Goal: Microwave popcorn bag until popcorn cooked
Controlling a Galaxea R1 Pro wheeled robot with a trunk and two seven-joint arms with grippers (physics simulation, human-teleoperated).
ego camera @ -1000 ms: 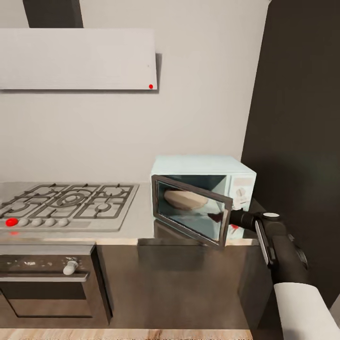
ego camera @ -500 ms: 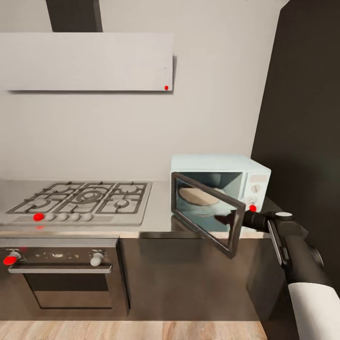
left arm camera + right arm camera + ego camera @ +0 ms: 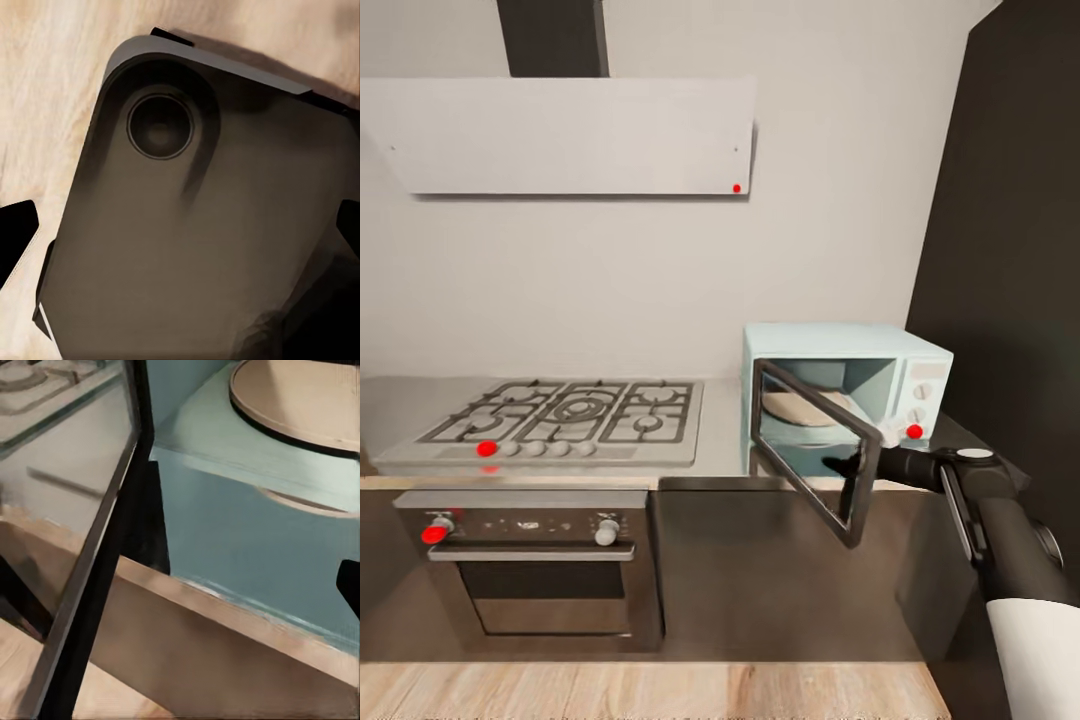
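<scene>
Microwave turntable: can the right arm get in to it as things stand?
Probably yes. The microwave door stands swung open, the right gripper is at its free edge, and the tan turntable lies bare inside, though the arm must round the door.

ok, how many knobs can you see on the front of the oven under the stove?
2: a red knob at the left end of the oven panel and a white knob toward its right end. None look hidden.

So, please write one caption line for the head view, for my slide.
The right pincer meets the free edge of the microwave door, which stands open beside the gas hob on the countertop.
</scene>
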